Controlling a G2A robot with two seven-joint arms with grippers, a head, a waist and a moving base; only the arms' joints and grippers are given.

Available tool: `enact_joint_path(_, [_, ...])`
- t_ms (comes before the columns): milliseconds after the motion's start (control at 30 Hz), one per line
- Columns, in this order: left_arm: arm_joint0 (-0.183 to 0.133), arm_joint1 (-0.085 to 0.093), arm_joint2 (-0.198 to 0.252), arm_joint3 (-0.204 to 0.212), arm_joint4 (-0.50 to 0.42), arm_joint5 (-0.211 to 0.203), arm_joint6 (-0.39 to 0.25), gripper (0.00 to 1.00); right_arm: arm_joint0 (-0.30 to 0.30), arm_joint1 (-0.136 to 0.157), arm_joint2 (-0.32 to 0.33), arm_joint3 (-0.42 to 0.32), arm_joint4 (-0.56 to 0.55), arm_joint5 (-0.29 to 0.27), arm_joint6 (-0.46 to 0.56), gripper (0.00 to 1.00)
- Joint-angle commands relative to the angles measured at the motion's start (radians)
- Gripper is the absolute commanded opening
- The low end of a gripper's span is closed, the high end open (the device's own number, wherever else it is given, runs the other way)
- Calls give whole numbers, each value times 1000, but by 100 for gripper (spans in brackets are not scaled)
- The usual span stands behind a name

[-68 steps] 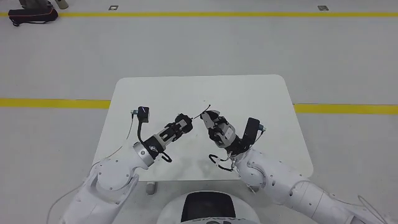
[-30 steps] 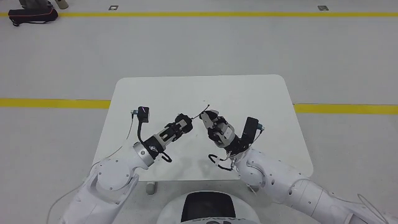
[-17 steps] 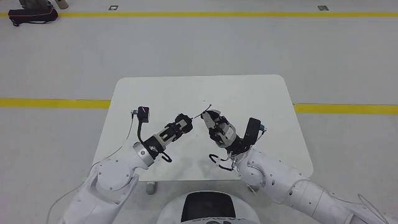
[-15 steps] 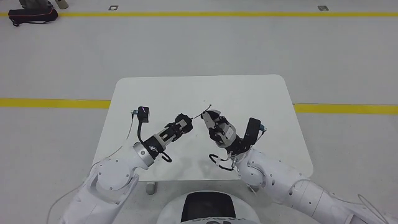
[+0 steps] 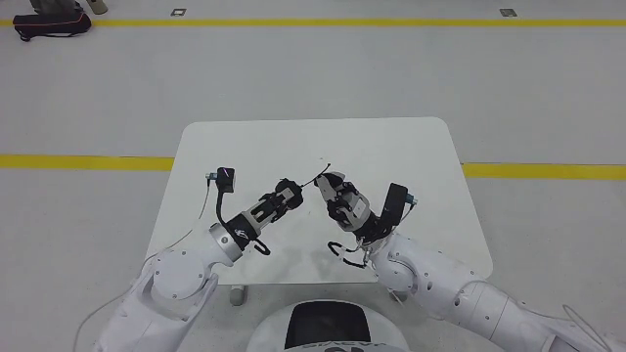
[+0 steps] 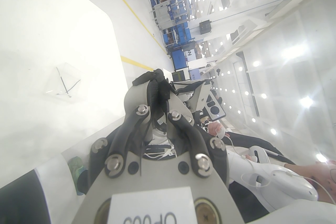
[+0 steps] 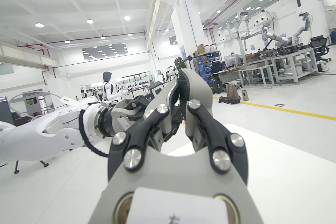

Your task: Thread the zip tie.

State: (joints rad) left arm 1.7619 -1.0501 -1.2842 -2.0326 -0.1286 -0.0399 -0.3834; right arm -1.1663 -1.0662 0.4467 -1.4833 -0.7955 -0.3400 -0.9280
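Fingers of the right gripper pinched the thin black plastic zip tie above the white bench; those of the left gripper were pressed together just beside it; threading looked not yet done.

Robotics lab hall — yellow floor lines; workbenches; other robot arms; shelving.
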Motion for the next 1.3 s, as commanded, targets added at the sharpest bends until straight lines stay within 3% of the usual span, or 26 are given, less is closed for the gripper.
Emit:
enact_joint_path(0, [0, 0, 0, 0, 0, 0, 0, 0, 1, -1, -1, 1, 2, 0, 1, 0])
enact_joint_path(1267, [0, 0, 0, 0, 0, 0, 0, 0, 13, -3, -25, 17, 9, 0, -34, 0])
